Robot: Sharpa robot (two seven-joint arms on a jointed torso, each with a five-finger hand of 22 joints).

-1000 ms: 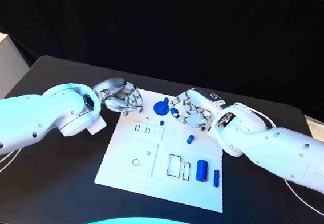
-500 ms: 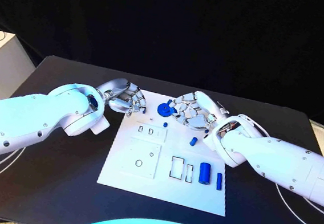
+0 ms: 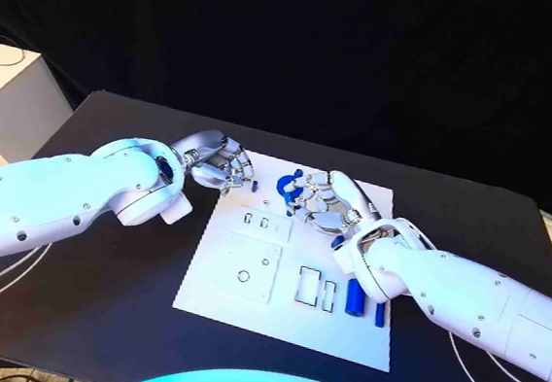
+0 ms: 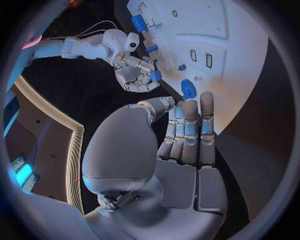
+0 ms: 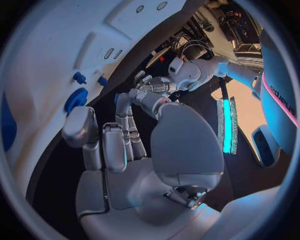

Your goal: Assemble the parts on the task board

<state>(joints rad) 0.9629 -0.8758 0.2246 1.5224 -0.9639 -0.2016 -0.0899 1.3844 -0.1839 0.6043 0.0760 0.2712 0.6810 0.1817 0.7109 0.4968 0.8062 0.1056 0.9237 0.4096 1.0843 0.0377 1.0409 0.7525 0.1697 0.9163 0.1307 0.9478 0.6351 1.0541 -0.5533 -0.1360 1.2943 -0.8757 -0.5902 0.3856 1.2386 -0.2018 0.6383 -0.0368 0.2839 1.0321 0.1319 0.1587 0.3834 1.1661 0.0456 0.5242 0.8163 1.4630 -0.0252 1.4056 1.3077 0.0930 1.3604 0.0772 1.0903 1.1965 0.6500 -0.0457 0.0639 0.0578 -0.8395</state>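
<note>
The left hand (image 3: 218,163) hovers over the far left corner of the white rectangular task board (image 3: 247,305), its fingers loosely curled and holding nothing. Beside it, a round blue disc-shaped part (image 3: 288,178) stands at the far edge of the board. The right hand (image 3: 320,201) is just beside this disc; its fingers hold a small blue part. Blue cylinder parts (image 3: 354,299) lie near the board's right edge.

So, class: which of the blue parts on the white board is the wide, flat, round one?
The blue disc at the task board's far edge, close to the right hand; the others are slim pegs and bars.
</note>
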